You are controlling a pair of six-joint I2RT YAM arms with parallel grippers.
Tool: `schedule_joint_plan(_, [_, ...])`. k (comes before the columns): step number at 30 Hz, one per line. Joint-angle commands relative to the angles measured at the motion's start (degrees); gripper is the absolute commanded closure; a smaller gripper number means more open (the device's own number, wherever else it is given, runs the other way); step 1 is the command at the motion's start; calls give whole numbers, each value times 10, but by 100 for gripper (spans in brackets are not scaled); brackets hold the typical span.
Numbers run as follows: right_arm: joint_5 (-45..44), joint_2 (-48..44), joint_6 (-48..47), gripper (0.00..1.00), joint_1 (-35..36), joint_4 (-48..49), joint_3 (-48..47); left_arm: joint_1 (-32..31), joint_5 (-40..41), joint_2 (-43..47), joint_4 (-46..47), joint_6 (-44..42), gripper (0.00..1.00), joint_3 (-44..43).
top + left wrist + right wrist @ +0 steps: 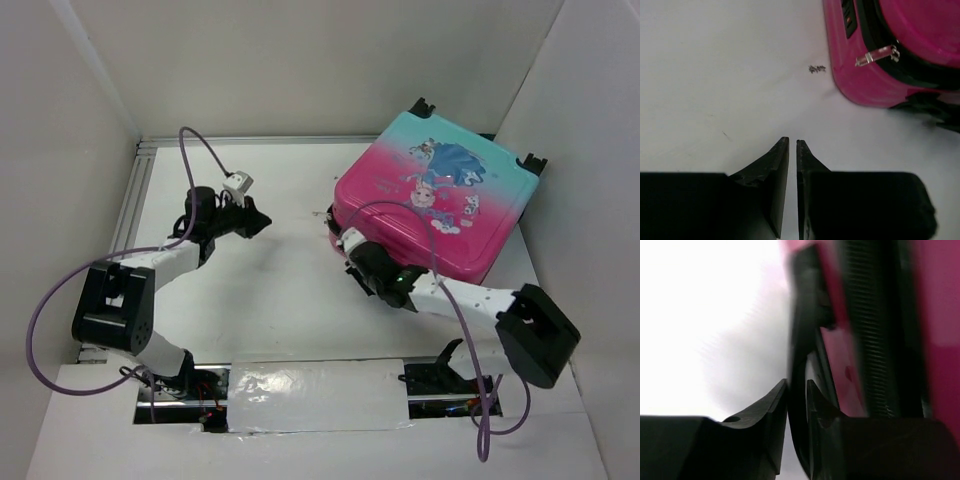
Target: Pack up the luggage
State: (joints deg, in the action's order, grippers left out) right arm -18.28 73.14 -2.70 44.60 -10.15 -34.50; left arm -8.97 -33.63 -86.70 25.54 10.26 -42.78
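The luggage lies flat and closed at the back right, pink-to-teal shell with the cartoon print facing up and black wheels at its far edge. My right gripper is at its near-left corner. In the right wrist view the right gripper is shut on a black handle strap that runs between its fingers, beside the pink shell. My left gripper hovers over bare table to the left of the luggage. The left gripper has its jaws a narrow slit apart with nothing between them. A silver zipper pull sticks out of the case's side.
White walls close in the table on the left, back and right. A metal rail runs along the left and back edges. A small dark speck lies on the table near the case. A taped white strip sits between the arm bases.
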Motion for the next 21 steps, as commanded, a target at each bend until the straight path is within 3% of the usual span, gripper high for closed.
schedule_joint_plan(1, [95,72,-29,100,116,58,-67,2,43,-11,9,-6,76,-33])
schedule_joint_plan(6, [87,188,-106,100,261,11,-179,54,98,17,25,55,76,15])
schedule_joint_plan(11, [54,135,-70,100,330,-1,-167,81,115,40,14,80,76,21])
schedule_joint_plan(16, [-16,6,106,100,303,-12,-42,95,112,40,7,97,77,4])
schedule_joint_plan(21, [-11,-24,164,100,200,-9,-15,83,76,27,26,107,77,-14])
